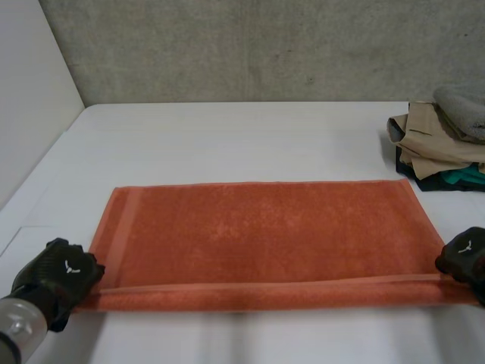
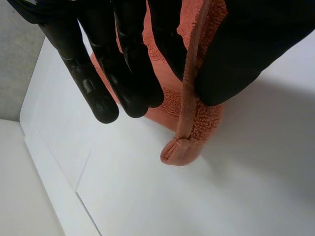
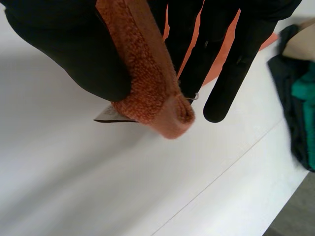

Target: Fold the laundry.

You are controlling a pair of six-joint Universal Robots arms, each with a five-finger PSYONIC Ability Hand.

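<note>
The left robot hand (image 1: 64,274) sits at the near left corner of a rust-orange rectangular terry towel (image 1: 265,227). In its own wrist view its thumb (image 2: 246,49) presses the towel's hemmed edge against straight black fingers (image 2: 128,73), so the hand is clamped on the cloth. The corner (image 2: 182,147) droops just below the pinch, over the white counter (image 1: 227,136).

The right robot hand (image 1: 466,254) is at the near right corner of the same towel. Its thumb (image 3: 74,54) and straight fingers (image 3: 236,64) are likewise closed on the hem. The thick corner (image 3: 165,110) pokes out beneath them, and a small white label (image 3: 107,116) shows just beside it.

Between the two hands, the near edge of the towel runs as a narrow raised band (image 1: 265,292) across the counter. The rest of the towel lies flat and smooth beyond it, with its long sides parallel to the counter's near edge.

At the counter's far right, well apart from the towel's middle but near its far right corner, is a loose pile of clothes (image 1: 443,144). It holds beige fabric, a grey piece on top, and dark and teal garments (image 3: 302,108) underneath.

A grey concrete wall (image 1: 265,45) closes the back of the counter, and a plain white panel (image 1: 30,91) stands along its left side.
</note>
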